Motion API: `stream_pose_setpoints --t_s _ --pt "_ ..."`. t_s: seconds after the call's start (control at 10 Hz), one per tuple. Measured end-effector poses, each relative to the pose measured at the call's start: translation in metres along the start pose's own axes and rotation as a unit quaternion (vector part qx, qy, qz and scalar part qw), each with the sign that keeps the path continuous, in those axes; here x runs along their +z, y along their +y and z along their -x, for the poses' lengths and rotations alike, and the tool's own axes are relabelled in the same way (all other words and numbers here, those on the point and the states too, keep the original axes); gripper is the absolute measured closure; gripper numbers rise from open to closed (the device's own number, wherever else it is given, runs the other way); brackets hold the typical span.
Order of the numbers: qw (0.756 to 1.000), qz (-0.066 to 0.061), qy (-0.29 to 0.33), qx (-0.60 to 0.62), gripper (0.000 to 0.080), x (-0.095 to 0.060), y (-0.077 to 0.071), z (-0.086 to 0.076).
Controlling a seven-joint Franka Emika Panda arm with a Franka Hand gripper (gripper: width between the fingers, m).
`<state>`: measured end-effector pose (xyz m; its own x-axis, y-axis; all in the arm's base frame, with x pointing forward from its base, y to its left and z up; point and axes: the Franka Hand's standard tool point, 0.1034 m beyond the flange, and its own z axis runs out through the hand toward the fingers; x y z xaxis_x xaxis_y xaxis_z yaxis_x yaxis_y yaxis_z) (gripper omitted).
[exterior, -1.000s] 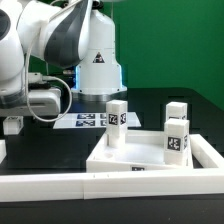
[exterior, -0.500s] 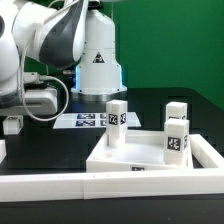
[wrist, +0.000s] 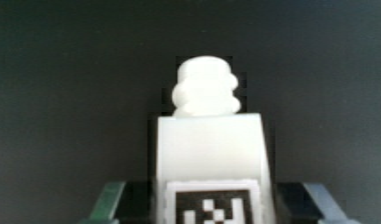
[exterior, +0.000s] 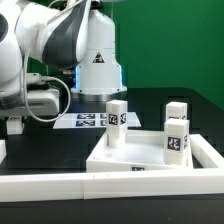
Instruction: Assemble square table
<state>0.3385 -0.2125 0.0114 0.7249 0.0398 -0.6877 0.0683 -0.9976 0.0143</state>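
In the wrist view a white leg (wrist: 212, 135) with a rounded screw tip and a black-and-white tag lies on the dark table between my fingers. My gripper (wrist: 213, 202) is closed on the leg. In the exterior view the gripper (exterior: 13, 125) is low over the table at the far left edge, partly cut off. The square table top (exterior: 150, 158) lies flat at the front. One leg (exterior: 118, 123) stands on it, and two more legs (exterior: 177, 135) stand at its right side.
The marker board (exterior: 88, 121) lies on the table in front of the robot base (exterior: 98, 60). Long white L-shaped rails (exterior: 45, 183) run along the front and right of the table top.
The arm has shifted only slightly at the exterior view's left. The top and the standing legs have not moved.
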Motion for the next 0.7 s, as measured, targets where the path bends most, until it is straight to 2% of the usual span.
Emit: stream_pose_setpoints --t_s 0.5,0.7 --pt "1.000 -0.002 -0.002 0.000 0.0514 -0.002 -0.003 0.001" --pt "1.000 -0.009 -0.002 -0.009 0.0513 -0.026 -0.020 0.006"
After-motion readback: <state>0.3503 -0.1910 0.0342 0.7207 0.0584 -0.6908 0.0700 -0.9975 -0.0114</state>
